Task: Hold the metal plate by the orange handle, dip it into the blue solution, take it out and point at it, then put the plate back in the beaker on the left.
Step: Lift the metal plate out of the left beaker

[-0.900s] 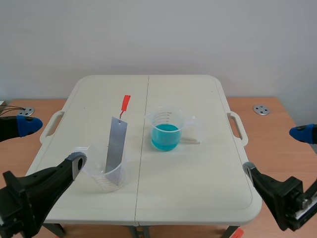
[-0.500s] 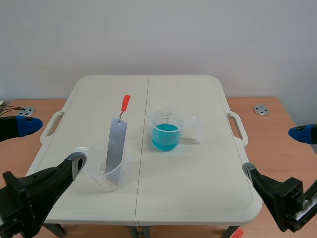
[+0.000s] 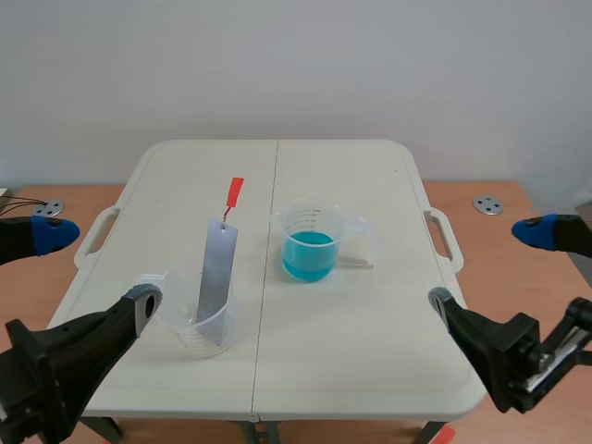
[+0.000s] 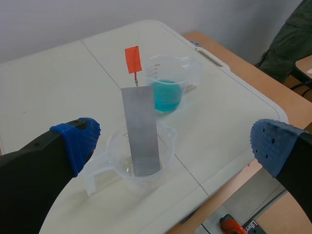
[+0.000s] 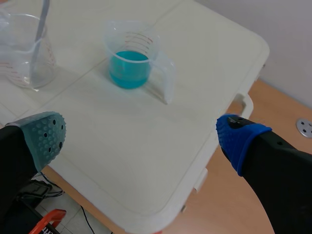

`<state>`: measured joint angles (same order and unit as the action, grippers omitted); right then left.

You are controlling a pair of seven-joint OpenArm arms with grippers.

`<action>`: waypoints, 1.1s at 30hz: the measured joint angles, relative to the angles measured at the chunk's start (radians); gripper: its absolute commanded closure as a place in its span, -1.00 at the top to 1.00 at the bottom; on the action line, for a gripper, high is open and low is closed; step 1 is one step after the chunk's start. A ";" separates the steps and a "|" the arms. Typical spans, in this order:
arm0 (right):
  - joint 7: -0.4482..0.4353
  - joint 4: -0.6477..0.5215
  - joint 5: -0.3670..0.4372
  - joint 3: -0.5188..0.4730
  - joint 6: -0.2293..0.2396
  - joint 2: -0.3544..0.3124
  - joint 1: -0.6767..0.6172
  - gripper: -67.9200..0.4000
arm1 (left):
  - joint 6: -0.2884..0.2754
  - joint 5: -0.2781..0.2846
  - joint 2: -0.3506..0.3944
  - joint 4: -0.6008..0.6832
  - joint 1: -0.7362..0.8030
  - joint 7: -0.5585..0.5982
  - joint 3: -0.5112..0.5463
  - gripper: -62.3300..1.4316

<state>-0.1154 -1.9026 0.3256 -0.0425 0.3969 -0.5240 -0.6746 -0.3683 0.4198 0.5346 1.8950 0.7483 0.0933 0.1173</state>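
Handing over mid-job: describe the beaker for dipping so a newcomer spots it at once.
On the white table, look just right of the centre seam. The clear beaker there holds blue liquid; the other beaker, left of the seam and nearer the robot, has none and holds the leaning metal plate.

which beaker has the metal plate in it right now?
The clear beaker on the left: the metal plate stands leaning in it, orange handle up. The other beaker, to its right, holds only blue solution.
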 measured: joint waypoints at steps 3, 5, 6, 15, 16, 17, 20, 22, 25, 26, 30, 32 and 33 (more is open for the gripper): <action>0.000 0.018 0.000 0.045 0.000 0.000 0.047 0.89 | 0.000 0.000 0.000 0.000 0.000 0.000 0.000 0.83; 0.000 0.034 0.000 0.076 0.000 0.000 0.080 0.89 | 0.001 0.000 0.000 0.000 0.000 0.000 0.000 0.18; 0.000 0.042 0.000 0.096 0.000 0.000 0.099 0.89 | 0.001 0.000 0.000 0.000 0.000 0.000 0.000 -0.23; -0.003 0.117 0.050 0.243 0.000 0.000 0.261 0.89 | 0.009 -0.003 0.000 0.000 0.000 0.000 0.000 -0.90; -0.004 0.123 0.069 0.253 0.000 0.002 0.276 0.89 | 0.017 -0.003 0.000 0.000 0.002 0.000 0.000 -0.90; -0.005 0.129 0.077 0.261 0.000 0.006 0.289 0.89 | 0.027 -0.003 0.000 0.000 0.006 0.000 0.000 -0.90; -0.006 0.148 0.109 0.284 0.000 0.032 0.328 0.89 | 0.064 -0.003 0.000 0.000 0.048 0.000 0.016 -0.90; 0.008 0.159 0.109 0.304 0.000 0.053 0.357 0.89 | 0.087 -0.003 0.000 0.000 0.099 -0.001 0.034 -0.90; 0.041 0.182 0.133 0.337 0.000 0.085 0.404 0.89 | 0.132 -0.003 0.000 0.001 0.191 -0.003 0.061 -0.90; 0.055 0.193 0.142 0.348 0.000 0.093 0.421 0.89 | 0.140 -0.003 0.000 0.001 0.222 -0.006 0.071 -0.90; 0.067 0.259 0.185 0.391 -0.001 0.119 0.492 0.89 | 0.195 -0.003 0.000 0.001 0.350 -0.007 0.102 -0.90; 0.069 0.295 0.206 0.422 0.000 0.128 0.529 0.89 | 0.213 -0.003 0.000 0.001 0.412 -0.007 0.110 -0.90; 0.073 0.314 0.217 0.441 0.000 0.134 0.550 0.89 | 0.220 -0.003 0.000 0.001 0.444 -0.007 0.113 -0.90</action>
<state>-0.0425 -1.5890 0.5423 0.3988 0.3965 -0.3904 -0.1249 -0.1482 0.4171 0.5346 1.8957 1.1927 0.0864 0.2298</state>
